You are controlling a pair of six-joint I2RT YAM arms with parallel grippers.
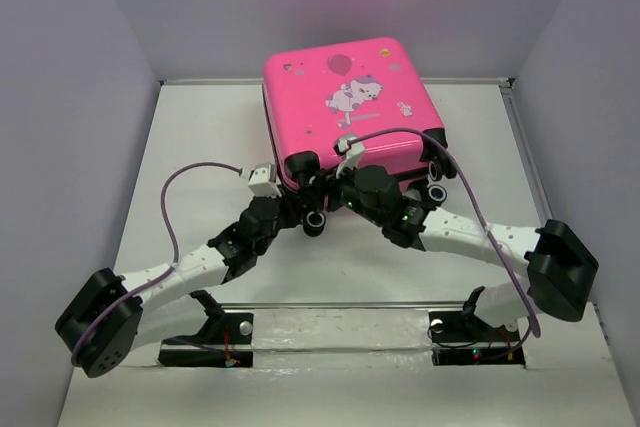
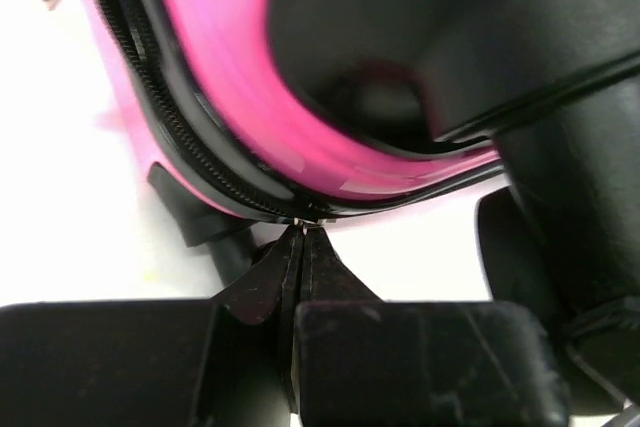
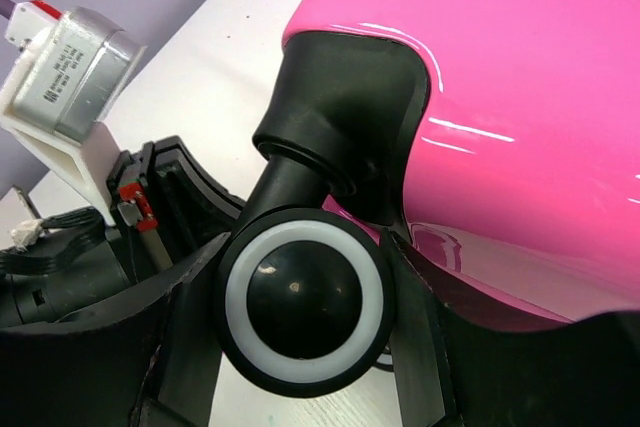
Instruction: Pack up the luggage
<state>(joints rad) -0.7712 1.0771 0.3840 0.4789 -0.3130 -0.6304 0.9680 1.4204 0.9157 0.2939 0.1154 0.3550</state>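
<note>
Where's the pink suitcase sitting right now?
In the top view the luggage lies closed at the table's far centre by the back wall, left end effector at its zipper, right end effector around a wheel.

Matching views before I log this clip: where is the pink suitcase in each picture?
Top external: the luggage sits upper centre, printed face up.
Left wrist: its pink shell and black zipper sweep across the upper half.
Right wrist: it fills the upper right.
Shared landmark: the black wheel housing set in its corner.

Luggage (image 1: 345,97) on table (image 1: 200,132); left gripper (image 2: 302,232), right gripper (image 3: 305,247) at its near edge
</note>
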